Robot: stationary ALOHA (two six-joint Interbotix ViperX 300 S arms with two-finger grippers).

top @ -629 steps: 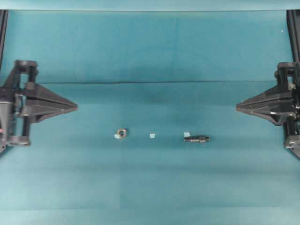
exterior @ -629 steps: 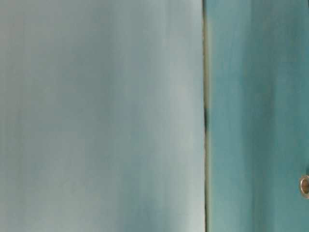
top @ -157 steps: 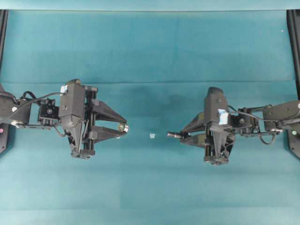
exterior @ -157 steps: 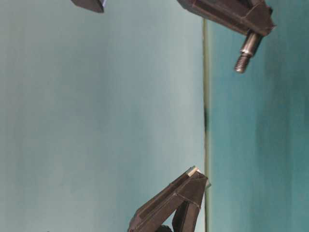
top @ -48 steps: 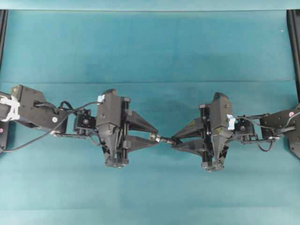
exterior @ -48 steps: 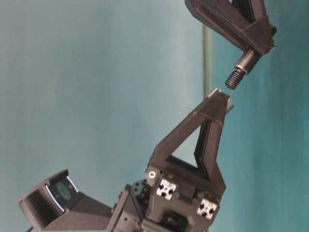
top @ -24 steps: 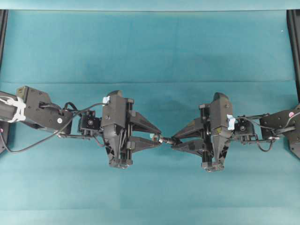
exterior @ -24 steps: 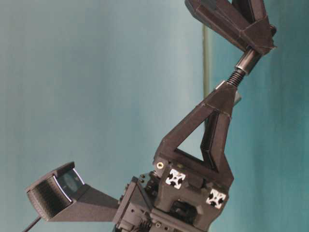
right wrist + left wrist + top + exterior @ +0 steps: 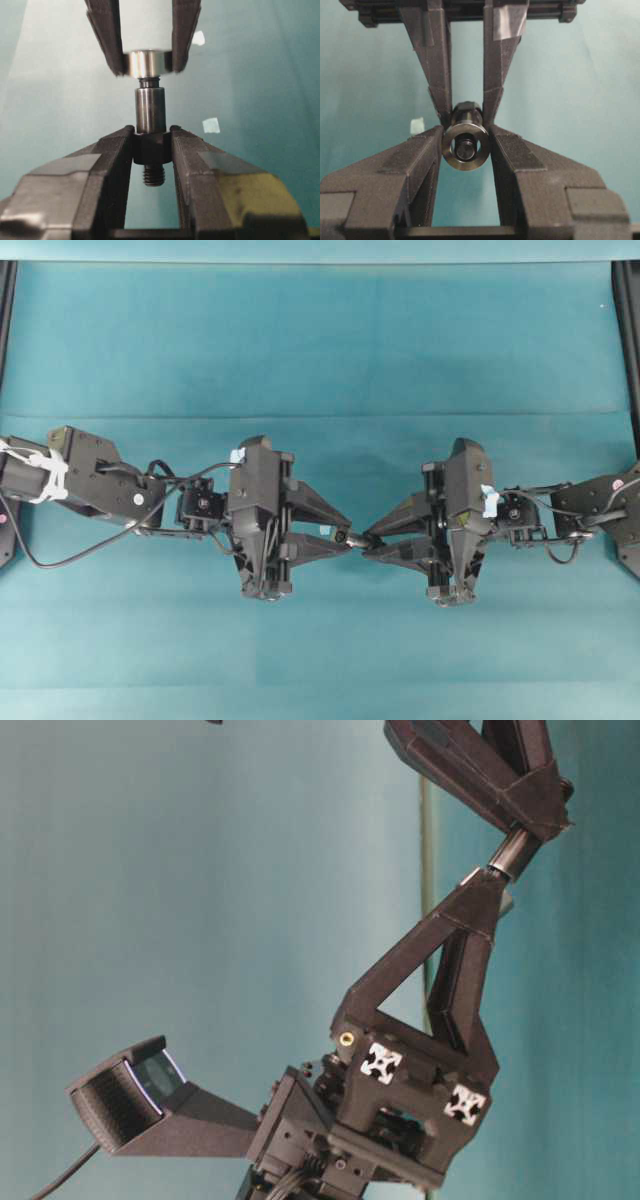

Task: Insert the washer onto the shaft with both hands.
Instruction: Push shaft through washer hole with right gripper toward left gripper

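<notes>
The silvery washer point(image 9: 465, 165) is pinched edge-on between the tips of my left gripper point(image 9: 466, 137), which is shut on it. The dark shaft point(image 9: 151, 110) is held by its thick collar in my right gripper point(image 9: 151, 142), which is shut on it. The shaft's threaded end sits inside the washer's hole, and its tip point(image 9: 466, 150) shows through the ring. In the right wrist view the washer point(image 9: 147, 63) caps the shaft's far end. Overhead, both grippers meet tip to tip above mid-table, left gripper point(image 9: 343, 536) and right gripper point(image 9: 368, 539), with the shaft point(image 9: 356, 538) between them.
Small pale tape scraps lie on the teal cloth below, one in the left wrist view point(image 9: 416, 125) and two in the right wrist view point(image 9: 211, 125) point(image 9: 198, 37). In the table-level view the left arm's body point(image 9: 400, 1100) fills the lower middle.
My left gripper has moved right toward the right one, carrying the washer over the shaft's threaded tip. The thread, bare a second ago, is now partly hidden. The right gripper has barely moved.
</notes>
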